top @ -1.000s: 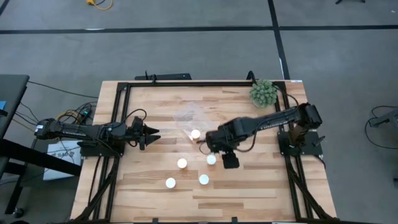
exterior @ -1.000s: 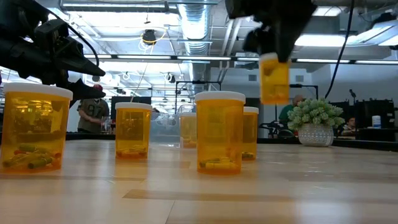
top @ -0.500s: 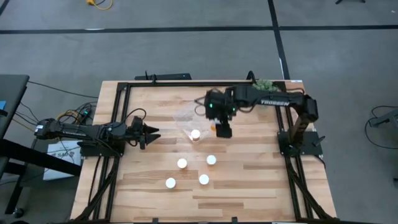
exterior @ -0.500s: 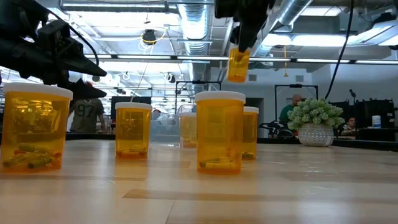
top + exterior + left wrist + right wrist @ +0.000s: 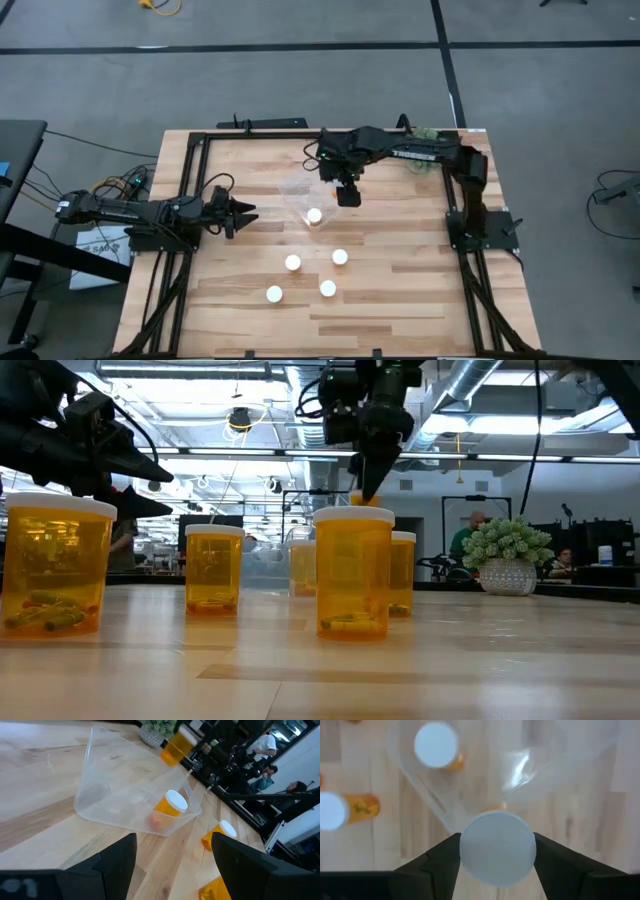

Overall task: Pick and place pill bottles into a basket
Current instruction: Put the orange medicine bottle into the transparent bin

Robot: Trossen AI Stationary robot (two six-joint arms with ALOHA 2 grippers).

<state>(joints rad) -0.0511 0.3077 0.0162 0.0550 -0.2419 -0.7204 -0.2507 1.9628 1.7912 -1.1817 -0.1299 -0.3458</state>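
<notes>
My right gripper (image 5: 340,178) is shut on an orange pill bottle (image 5: 176,747) with a white cap (image 5: 497,847), in the air above the clear basket (image 5: 298,190). One bottle (image 5: 314,215) stands on its base inside the basket and also shows in the left wrist view (image 5: 170,805). Several more bottles stand upright on the table nearer the front, among them one (image 5: 292,262) and another (image 5: 340,257). My left gripper (image 5: 240,213) is open and empty to the left of the basket. My right gripper pinches the bottle's white cap (image 5: 470,851) between its two fingers, one on each side of the cap's rim. The fingers come from above, pointing down. The bottle hangs below them, lifted clear, over the basket's far right part.
A green spiky plant in a pot (image 5: 425,135) stands at the table's far right corner, under my right arm. A black frame (image 5: 200,140) runs round the table's edges. Bare wood lies at the near right (image 5: 410,290).
My right gripper has carried the bottle from over the table's middle toward the far edge and a little to the left, to above the basket. The bottle has stayed in its fingers, clear of the table. The other bottles have not moved.
</notes>
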